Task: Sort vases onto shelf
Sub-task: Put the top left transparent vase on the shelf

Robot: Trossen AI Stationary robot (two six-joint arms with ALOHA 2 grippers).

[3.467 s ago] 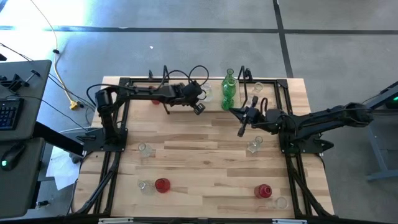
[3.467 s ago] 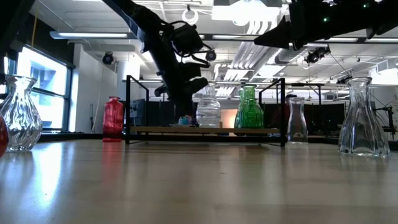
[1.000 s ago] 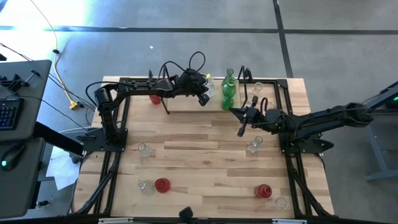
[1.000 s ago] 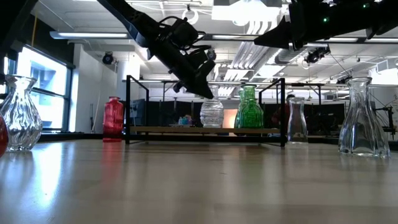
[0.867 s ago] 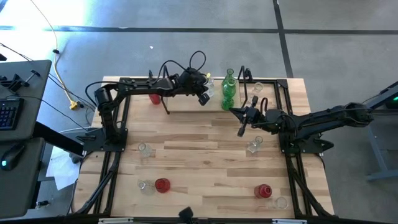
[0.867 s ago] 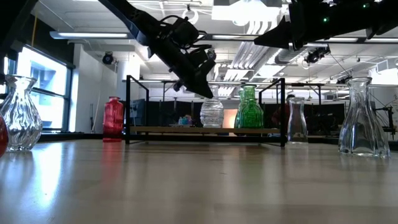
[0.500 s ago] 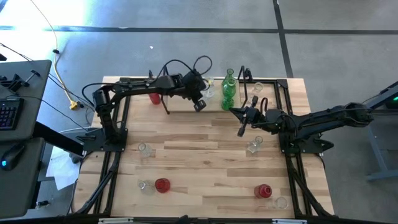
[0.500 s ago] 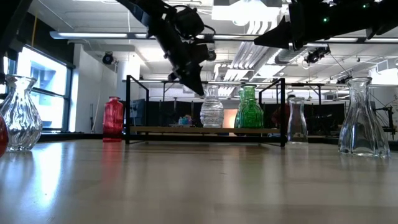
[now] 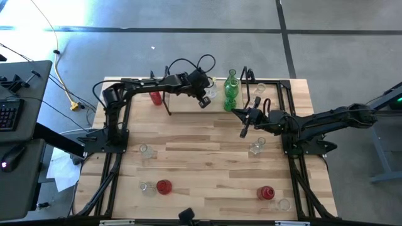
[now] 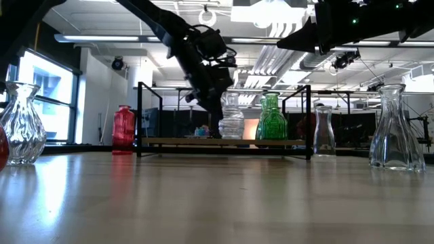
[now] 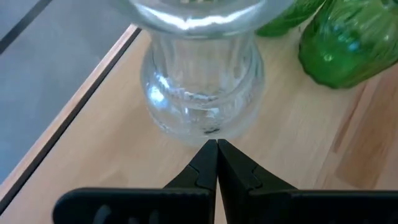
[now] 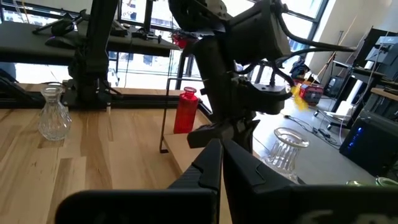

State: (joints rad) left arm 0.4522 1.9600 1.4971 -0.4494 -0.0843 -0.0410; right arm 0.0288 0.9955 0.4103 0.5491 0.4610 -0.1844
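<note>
The shelf [image 9: 185, 105] stands at the table's far edge. A clear ribbed vase [image 9: 211, 93] and two green vases [image 9: 231, 91] stand upright on its board. My left gripper [image 11: 216, 144] is shut and slants down, its tips right at the near side of the clear vase's foot [image 11: 199, 124]. In the low view the gripper [image 10: 218, 125] shows just left of that vase [image 10: 231, 118]. A red vase [image 9: 156, 98] stands on the table off the shelf's left end. My right gripper [image 9: 243, 132] is shut and empty, held level above mid-table near the shelf's right end. My left gripper's shut fingertips [image 11: 208, 155] come slanting down from the near side to the foot of the clear vase. I cannot tell whether they touch the glass. The vase stands upright on the shelf board.
Loose vases stand about the table: clear ones [image 9: 146, 150], [image 9: 256, 147], [image 9: 259, 89], a clear and red pair at the near left [image 9: 164, 186], another pair at the near right [image 9: 266, 192]. The shelf's black wire frame [image 10: 139, 115] rises at both ends.
My left gripper has come off the clear vase's neck toward the table's near edge. It has then tipped more steeply down and sunk beside the vase's belly, shut throughout. The vase has stayed upright in its place on the shelf.
</note>
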